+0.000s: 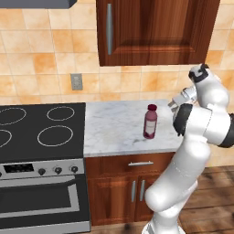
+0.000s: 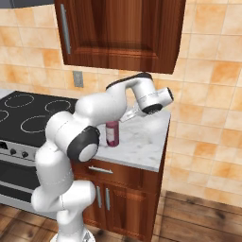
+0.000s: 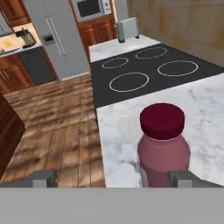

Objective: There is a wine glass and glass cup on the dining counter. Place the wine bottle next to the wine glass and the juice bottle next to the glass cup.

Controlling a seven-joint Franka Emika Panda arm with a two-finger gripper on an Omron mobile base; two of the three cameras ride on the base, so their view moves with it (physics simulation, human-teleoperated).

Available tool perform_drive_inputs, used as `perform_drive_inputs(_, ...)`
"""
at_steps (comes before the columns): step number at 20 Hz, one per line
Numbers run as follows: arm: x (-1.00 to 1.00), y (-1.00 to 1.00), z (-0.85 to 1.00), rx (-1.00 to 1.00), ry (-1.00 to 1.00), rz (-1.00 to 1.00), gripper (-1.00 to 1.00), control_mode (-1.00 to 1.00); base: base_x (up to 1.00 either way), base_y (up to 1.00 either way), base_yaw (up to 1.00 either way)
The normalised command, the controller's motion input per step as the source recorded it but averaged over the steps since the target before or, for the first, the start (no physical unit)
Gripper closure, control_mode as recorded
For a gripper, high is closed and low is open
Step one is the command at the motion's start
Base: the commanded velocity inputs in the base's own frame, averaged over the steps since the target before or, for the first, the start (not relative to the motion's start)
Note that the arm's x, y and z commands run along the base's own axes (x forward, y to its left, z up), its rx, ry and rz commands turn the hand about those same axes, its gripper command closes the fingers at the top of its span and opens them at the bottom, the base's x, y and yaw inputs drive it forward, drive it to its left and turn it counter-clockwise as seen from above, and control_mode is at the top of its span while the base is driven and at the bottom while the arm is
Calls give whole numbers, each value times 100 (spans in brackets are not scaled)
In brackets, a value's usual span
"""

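My jaws stand open, fingertips (image 3: 43, 178) wide apart, level with the juice bottle (image 3: 163, 146), which stands upright on the marble desk (image 1: 114, 128) beside the stove (image 1: 41, 130). It sits off-centre, toward one fingertip. I judge this the approach: next, centre and close.

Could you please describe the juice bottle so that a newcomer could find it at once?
Find the black stove top; right of it lies a narrow marble worktop under a wooden wall cabinet. The juice bottle stands upright there: short, plump, maroon, with a dark red cap, the sole item on that marble.
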Motion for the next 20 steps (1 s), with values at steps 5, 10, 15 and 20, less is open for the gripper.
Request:
perform_drive_inputs(5,14,42,-11,3,-16,4,-100,-100,0,0,0)
perform_drive_inputs(10,5,26,-7,6,-10,0,-100,-100,0,0,0)
perform_drive_inputs(15,3,53,-11,3,-4,0,-100,-100,0,0,0)
perform_drive_inputs(20,1,53,-2,2,0,0,-100,-100,0,0,0)
